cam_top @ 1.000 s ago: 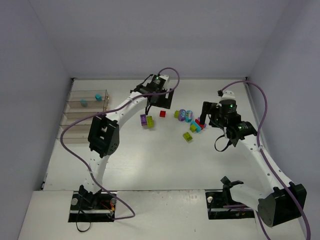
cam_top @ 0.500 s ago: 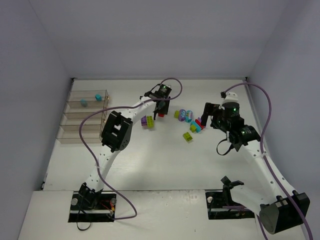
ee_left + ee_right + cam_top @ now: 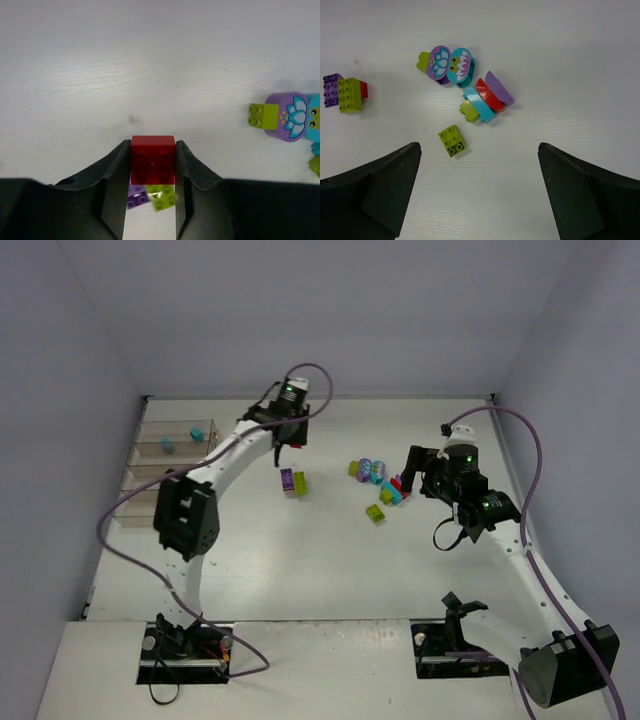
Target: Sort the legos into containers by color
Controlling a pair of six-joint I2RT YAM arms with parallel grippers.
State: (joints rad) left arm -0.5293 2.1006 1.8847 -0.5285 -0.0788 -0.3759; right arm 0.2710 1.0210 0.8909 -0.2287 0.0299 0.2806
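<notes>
Both fingers of the left gripper [image 3: 152, 150] clamp a red brick [image 3: 152, 160] by its side walls, raised off the table, near the containers [image 3: 165, 472] on their right, likely for carrying to a bin. The right gripper [image 3: 479, 150] gapes empty over loose legos [image 3: 470, 95] farther right of the containers.

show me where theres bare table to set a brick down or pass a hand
Bare: the near half of the table, in front of the lone lime brick, and the strip between the bins and the purple-lime pair, under the left arm. Crowded: the cluster right of centre.
</notes>
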